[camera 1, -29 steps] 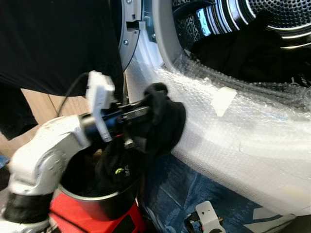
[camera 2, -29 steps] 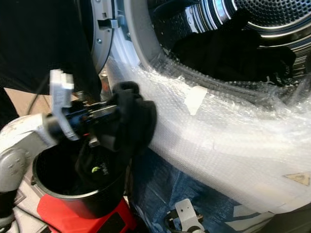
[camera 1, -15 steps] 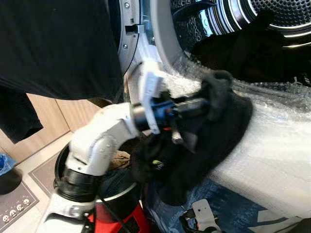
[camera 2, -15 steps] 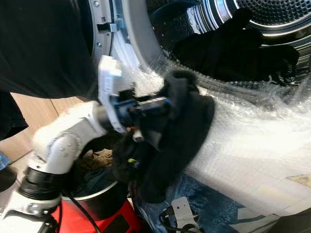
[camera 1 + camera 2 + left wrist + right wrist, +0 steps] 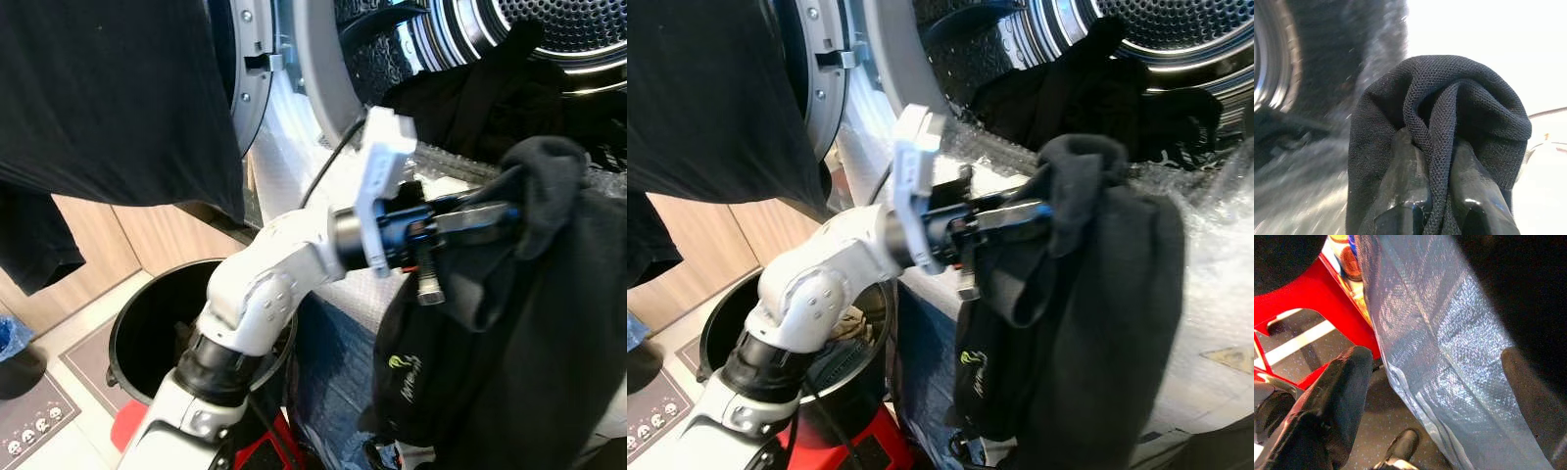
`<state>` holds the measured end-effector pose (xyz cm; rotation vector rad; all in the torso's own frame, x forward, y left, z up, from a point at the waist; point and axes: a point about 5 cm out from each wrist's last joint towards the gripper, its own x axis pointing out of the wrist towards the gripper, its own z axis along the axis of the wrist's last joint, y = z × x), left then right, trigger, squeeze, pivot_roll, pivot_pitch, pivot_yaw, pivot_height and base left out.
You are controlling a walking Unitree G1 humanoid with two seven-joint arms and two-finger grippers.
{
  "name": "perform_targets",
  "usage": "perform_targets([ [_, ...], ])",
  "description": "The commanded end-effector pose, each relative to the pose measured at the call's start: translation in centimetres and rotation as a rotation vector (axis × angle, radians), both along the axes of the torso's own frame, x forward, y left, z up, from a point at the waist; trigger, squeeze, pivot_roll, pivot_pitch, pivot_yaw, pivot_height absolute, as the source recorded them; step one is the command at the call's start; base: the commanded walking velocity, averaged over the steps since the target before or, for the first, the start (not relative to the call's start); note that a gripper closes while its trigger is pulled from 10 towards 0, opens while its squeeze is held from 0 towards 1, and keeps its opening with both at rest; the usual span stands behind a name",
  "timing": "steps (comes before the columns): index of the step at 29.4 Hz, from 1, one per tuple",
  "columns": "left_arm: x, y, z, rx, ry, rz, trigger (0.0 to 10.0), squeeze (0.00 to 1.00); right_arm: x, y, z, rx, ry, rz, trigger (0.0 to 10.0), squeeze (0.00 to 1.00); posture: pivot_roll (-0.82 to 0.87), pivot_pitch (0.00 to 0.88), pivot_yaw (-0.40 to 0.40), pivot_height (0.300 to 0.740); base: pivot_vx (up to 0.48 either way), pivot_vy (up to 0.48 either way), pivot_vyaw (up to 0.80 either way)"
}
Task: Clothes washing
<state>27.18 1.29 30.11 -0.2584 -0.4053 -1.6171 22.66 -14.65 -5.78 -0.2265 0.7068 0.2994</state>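
Left hand (image 5: 490,217) is clamped on a black garment (image 5: 509,333), which hangs in front of the washer's bubble-wrapped sill (image 5: 1215,323), short of the drum opening (image 5: 1136,59). More dark clothing (image 5: 1087,93) lies inside the drum. A black bucket (image 5: 132,338) stands on a red stand below the arm. A dark cloth (image 5: 108,88) drapes the open door. Right hand (image 5: 1435,401) is low, fingers apart, near a blue plastic sheet (image 5: 1420,333).

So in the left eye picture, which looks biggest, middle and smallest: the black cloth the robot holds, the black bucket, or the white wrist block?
1. Black cloth, though it hangs nearest the camera.
2. Black bucket, partly hidden by the arm.
3. White wrist block.
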Motion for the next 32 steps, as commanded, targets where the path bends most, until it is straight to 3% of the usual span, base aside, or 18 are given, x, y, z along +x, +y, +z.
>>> perform_targets([
  [1, 0.1, 1.5, 0.1, -0.010, -0.001, 0.056, 0.0, 0.00, -0.4, -0.3, -0.1, -0.002, -0.007, 0.025, 10.0, 0.00, 0.11, 0.043, 0.016, 0.740, 0.000, 0.000, 0.00],
  [4, -0.2, 2.6, -0.8, 0.006, 0.012, 0.090, 0.0, 0.00, -1.0, -0.3, -0.3, -0.003, -0.001, 0.114, 10.0, 0.00, 0.12, 0.038, -0.005, 0.740, 0.000, 0.000, 0.00],
  [6, -0.2, 3.2, -2.7, 0.051, 0.061, 0.118, 0.0, 0.00, -1.9, 0.1, -0.5, 0.004, 0.001, 0.258, 10.0, 0.00, 0.12, 0.036, -0.014, 0.740, 0.000, 0.000, 0.00],
  [9, 0.0, 4.0, -4.9, 0.109, 0.110, 0.178, 0.0, 0.00, -3.2, 0.1, -0.8, 0.046, 0.033, 0.378, 10.0, 0.00, 0.11, 0.030, -0.025, 0.740, 0.000, 0.000, 0.00],
  [16, 0.2, 5.2, -6.8, 0.148, 0.162, 0.267, 0.0, 0.00, -4.9, -1.4, -1.5, 0.006, 0.135, 0.510, 10.0, 0.00, 0.10, 0.030, -0.038, 0.740, 0.000, 0.000, 0.00],
  [17, 0.1, 5.3, -6.7, 0.142, 0.163, 0.269, 0.0, 0.00, -4.9, -2.0, -1.6, -0.042, 0.135, 0.499, 10.0, 0.00, 0.10, 0.027, -0.041, 0.740, 0.000, 0.000, 0.00],
  [18, 0.0, 5.6, -6.5, 0.129, 0.163, 0.283, 0.0, 0.00, -4.8, -3.6, -1.8, -0.178, 0.150, 0.467, 10.0, 0.00, 0.10, 0.028, -0.042, 0.740, 0.000, 0.000, 0.00],
  [21, 0.3, 6.0, -6.2, 0.113, 0.153, 0.324, 0.0, 0.00, -5.3, -4.9, -2.2, -0.345, 0.193, 0.552, 10.0, 0.00, 0.10, 0.025, -0.047, 0.740, 0.000, 0.000, 0.00],
  [27, 1.3, 7.2, -3.3, -0.041, 0.130, 0.392, 0.0, 0.00, -5.7, -5.8, -2.5, -0.461, 0.230, 0.612, 10.0, 0.00, 0.10, 0.041, -0.057, 0.740, 0.000, 0.000, 0.00],
  [30, 1.4, 7.7, -2.1, -0.081, 0.104, 0.410, 0.0, 0.00, -5.3, -6.1, -2.3, -0.483, 0.211, 0.518, 10.0, 0.00, 0.10, 0.041, -0.057, 0.740, 0.000, 0.000, 0.00],
  [32, 1.3, 7.7, -2.3, -0.038, 0.087, 0.404, 0.0, 0.00, -4.0, -6.1, -1.7, -0.424, 0.136, 0.358, 10.0, 0.00, 0.10, 0.053, -0.057, 0.740, 0.000, 0.000, 0.00],
])
